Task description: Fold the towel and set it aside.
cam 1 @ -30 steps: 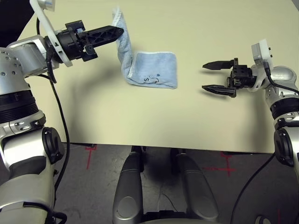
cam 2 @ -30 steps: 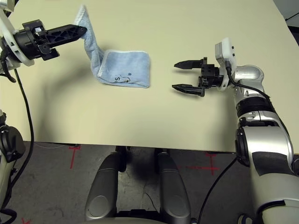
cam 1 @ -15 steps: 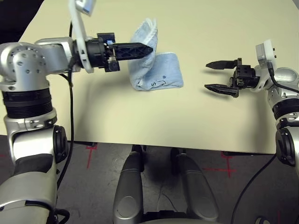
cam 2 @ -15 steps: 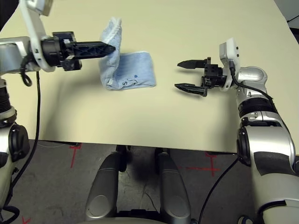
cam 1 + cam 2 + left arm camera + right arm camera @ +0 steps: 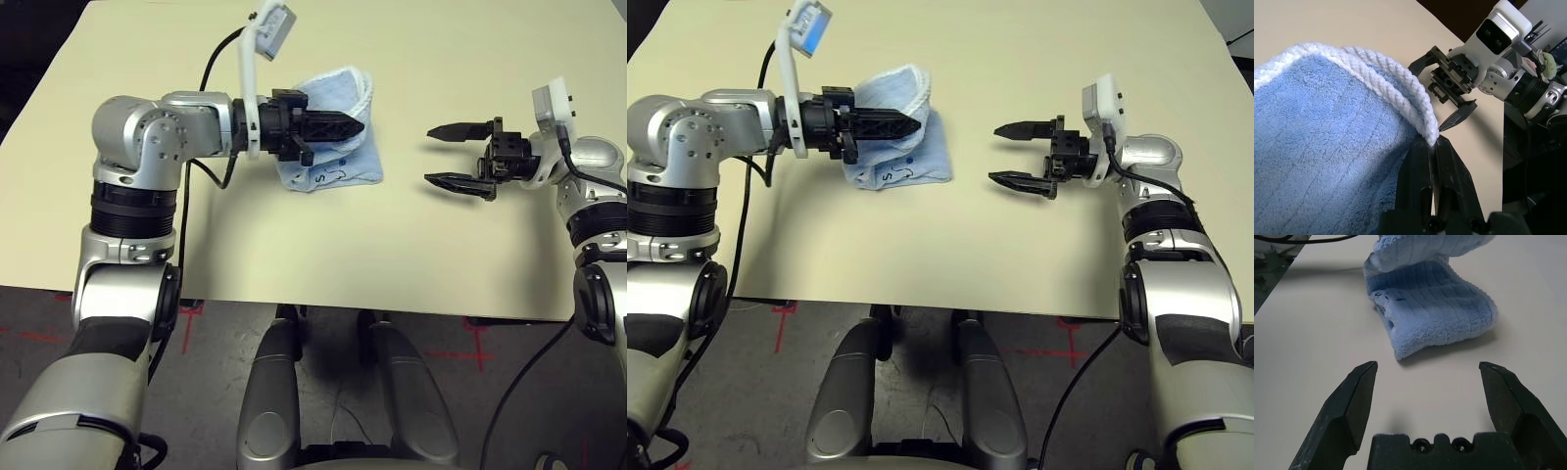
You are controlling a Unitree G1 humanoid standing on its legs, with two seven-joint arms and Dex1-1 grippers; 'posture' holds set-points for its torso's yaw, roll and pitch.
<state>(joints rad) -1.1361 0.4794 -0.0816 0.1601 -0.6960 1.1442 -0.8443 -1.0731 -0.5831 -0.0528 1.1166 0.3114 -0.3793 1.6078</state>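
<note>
Light-blue towel [image 5: 333,162] near the middle of the cream table [image 5: 313,255], lower layer flat on the surface, dark handwritten marks on the near face. Upper flap lifted and curled over that lower layer, white stitched edging arching along the top. Left gripper [image 5: 361,127] reaching in from the robot's left, above the lying layer, black fingers [image 5: 1422,171] pressed together and pinching the corner of the lifted flap right at the white edging. Flap hanging draped from that pinch, not yet laid down on the layer below. Right gripper [image 5: 431,155] well apart from the towel on the robot's right, low over bare tabletop, tips pointed toward the cloth, fingers spread wide with nothing between them. In the right wrist view, towel [image 5: 1435,308] ahead of the spread fingers [image 5: 1354,401], rounded folded edge facing them, a strip of bare table between. In the left wrist view, right gripper [image 5: 1444,95] visible beyond the pinched edging. Floor with red tape crosses [image 5: 186,318] below the near table edge.
</note>
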